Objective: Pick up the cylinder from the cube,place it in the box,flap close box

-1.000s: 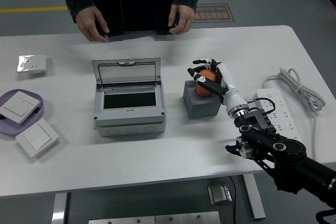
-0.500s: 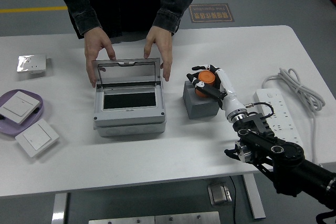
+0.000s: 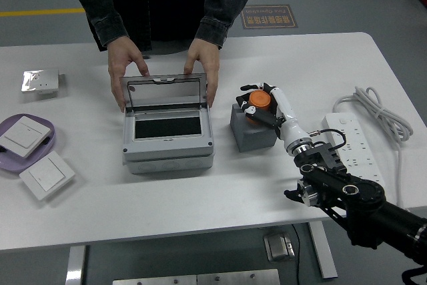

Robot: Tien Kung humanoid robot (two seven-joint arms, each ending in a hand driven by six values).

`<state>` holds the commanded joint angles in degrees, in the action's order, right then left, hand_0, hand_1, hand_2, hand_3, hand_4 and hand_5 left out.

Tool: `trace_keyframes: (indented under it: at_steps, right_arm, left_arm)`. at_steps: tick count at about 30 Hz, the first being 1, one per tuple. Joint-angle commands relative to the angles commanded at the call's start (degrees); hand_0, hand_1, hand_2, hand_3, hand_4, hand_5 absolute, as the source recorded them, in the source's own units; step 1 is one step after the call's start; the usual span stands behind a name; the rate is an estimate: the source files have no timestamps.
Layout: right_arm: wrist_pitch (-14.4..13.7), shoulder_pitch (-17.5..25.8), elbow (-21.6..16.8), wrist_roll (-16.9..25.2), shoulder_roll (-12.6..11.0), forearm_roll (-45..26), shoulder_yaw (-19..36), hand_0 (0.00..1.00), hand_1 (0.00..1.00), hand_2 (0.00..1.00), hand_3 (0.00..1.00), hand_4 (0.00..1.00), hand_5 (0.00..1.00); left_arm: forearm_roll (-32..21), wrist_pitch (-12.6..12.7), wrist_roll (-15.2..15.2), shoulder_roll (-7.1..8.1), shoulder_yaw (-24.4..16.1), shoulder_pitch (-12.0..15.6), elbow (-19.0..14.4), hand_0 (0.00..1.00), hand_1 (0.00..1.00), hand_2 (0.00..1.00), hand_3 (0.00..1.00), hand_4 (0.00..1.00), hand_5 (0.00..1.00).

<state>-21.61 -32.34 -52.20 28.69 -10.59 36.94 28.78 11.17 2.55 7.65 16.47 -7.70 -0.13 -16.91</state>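
While person's hands [image 3: 127, 71] steady box [image 3: 167, 131]; right hand [image 3: 267, 106] grips cylinder [image 3: 259, 100].

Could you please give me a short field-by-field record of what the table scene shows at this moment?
right robot hand: fingers closed around the orange cylinder
cylinder: at the top of the grey cube
box: grey, lid up
person's hands: one on each side of the box lid
left arm: not in view
power strip: white, right of the cube

Right arm reaches in from the lower right, wrist extended forward, right hand [image 3: 265, 106] with fingers curled tight in a grasp.
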Motion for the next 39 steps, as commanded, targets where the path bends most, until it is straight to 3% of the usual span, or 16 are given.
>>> trace_keyframes:
  at_steps: [2,13,19,20,37,38,39]
  right_arm:
    - [-0.1,0.0,0.0,0.0,0.0,0.0,-0.1,0.615,0.566,0.457,0.557,0.592,0.163]
    - [-0.4,-0.1,-0.2,-0.2,-0.1,0.9,-0.4,0.620,0.560,0.452,0.551,0.575,0.178]
    - [-0.6,-0.1,-0.4,-0.2,-0.1,1.5,-0.4,0.633,0.563,0.451,0.548,0.547,0.143]
    - [-0.6,-0.1,-0.4,-0.1,0.0,1.5,-0.4,0.670,0.568,0.452,0.539,0.482,0.021]
    - [-1.7,0.0,-0.3,1.1,0.3,0.3,-0.8,0.685,0.566,0.451,0.533,0.474,0.002]
    - [-1.8,0.0,-0.3,1.1,0.3,0.3,-0.8,0.674,0.562,0.444,0.526,0.399,0.002]
    - [-1.8,0.0,-0.4,1.2,0.3,0.2,-0.8,0.674,0.562,0.444,0.526,0.399,0.002]
  left_arm:
    - [0.0,0.0,0.0,-0.02,0.0,0.0,0.0,0.615,0.590,0.544,0.614,0.692,0.211]
    - [0.1,0.0,0.0,-0.04,0.0,-0.1,0.0,0.615,0.590,0.542,0.614,0.692,0.211]
    - [0.1,0.0,0.0,-0.03,0.0,0.0,0.0,0.615,0.591,0.542,0.614,0.692,0.211]
    - [0.1,0.0,0.0,-0.02,0.0,0.0,0.0,0.614,0.591,0.540,0.614,0.692,0.210]
    - [-0.1,0.0,-0.1,-0.01,0.3,-0.1,0.0,0.614,0.591,0.540,0.615,0.693,0.207]
    - [-0.1,0.0,-0.1,-0.01,0.2,-0.1,0.0,0.614,0.591,0.541,0.617,0.694,0.205]
    - [-0.1,0.0,-0.1,-0.01,0.2,-0.1,0.0,0.614,0.591,0.541,0.617,0.694,0.205]
